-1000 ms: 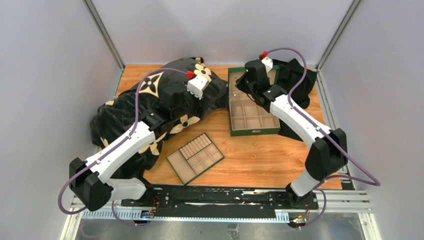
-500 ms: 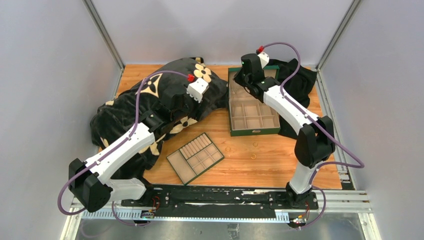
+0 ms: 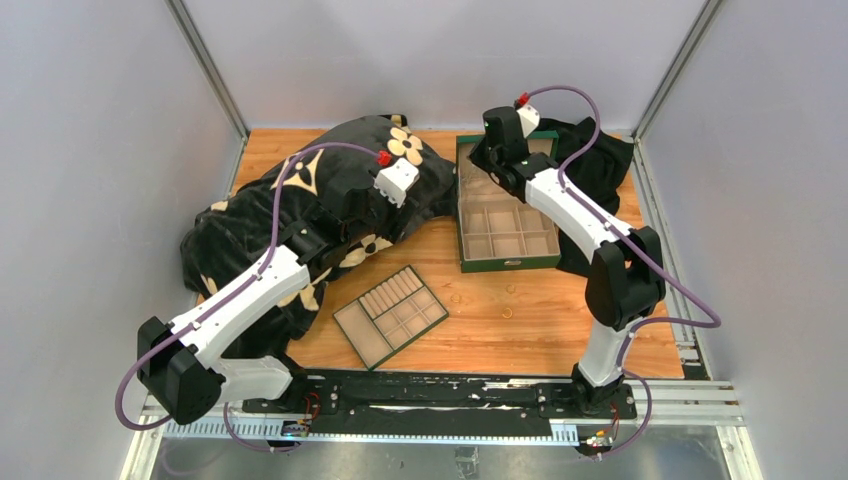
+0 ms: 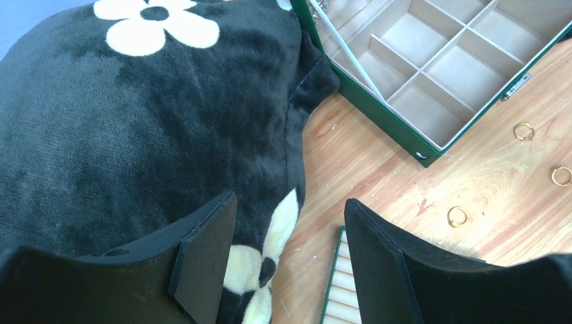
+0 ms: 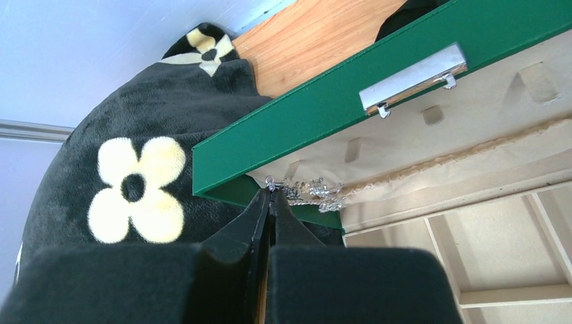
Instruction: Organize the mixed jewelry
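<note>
- From above, the right arm (image 3: 575, 215) reaches over the far left corner of the green box (image 3: 505, 263). The left arm (image 3: 250, 290) lies over the black flowered blanket (image 3: 240, 235). The green tray (image 3: 372, 289) sits on the table (image 3: 560, 340) near the bases, and tiny gold rings (image 3: 508, 312) lie loose between tray and box.
- In the left wrist view, the left gripper (image 4: 290, 202) hangs released over the blanket's edge with nothing between its fingers. Three of the rings are out on the wood beyond the box corner. I'd leave them until the right side is finished.
- In the right wrist view, the right gripper (image 5: 270, 197) is clenched. Its tips seem to nip the end link of the silvery sparkly cluster (image 5: 310, 190), which trails along the beige lining just under the raised lid (image 5: 317, 108) with its metal clasp (image 5: 413, 79).
- To do this well, I'd draw the piece out slowly and away from the lining, because the links look likely to snag on the fabric edge. I'd lift only once it hangs free.
- The grip is on very little metal. A jerk could shake it loose, so I'd carry it low over the compartments before letting go.
</note>
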Robot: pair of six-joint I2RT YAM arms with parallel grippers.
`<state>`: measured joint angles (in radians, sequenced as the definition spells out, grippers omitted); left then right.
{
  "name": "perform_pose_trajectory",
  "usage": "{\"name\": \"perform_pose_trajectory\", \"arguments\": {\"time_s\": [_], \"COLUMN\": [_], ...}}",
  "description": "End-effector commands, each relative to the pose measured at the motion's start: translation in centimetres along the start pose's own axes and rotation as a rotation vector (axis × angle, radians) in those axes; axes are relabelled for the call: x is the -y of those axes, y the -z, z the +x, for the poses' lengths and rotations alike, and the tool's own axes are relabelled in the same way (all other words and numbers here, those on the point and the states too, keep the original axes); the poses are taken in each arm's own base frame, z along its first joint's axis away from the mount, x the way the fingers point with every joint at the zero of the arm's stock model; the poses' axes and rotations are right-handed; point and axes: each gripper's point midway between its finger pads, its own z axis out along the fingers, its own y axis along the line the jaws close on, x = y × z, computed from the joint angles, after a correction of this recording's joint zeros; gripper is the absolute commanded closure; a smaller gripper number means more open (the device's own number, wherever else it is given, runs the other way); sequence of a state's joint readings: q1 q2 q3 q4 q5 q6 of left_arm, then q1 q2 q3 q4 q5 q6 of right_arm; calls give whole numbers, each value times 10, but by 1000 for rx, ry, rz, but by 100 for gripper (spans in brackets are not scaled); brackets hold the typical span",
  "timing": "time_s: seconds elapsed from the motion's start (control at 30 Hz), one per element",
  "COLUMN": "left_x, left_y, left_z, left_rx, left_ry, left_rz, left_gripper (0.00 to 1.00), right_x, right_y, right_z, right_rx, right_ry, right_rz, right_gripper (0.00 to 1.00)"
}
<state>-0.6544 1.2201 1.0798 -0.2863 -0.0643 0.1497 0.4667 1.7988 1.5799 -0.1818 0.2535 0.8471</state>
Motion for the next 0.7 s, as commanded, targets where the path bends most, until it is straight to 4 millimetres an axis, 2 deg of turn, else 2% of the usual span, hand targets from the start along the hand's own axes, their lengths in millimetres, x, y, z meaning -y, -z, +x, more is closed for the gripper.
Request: {"name": "perform_pose_trajectory", "arguments": {"time_s": [0.0,0.67], "left_x": [-4,-4], "left_y": [-1,1], "left_z": [-1,2], "left_rx": [-2,-14], "left_ry": [-20,-28], "left_rz": [-11,-14], "left_gripper": [35,35], "right_x": [-1,-1], "right_y": [-6,-13], "right_z": [-15,-21], "right_rx": [38,69], "right_ry": [-29,-40], "right_rz": [3,6], "right_gripper": [100,100]}}
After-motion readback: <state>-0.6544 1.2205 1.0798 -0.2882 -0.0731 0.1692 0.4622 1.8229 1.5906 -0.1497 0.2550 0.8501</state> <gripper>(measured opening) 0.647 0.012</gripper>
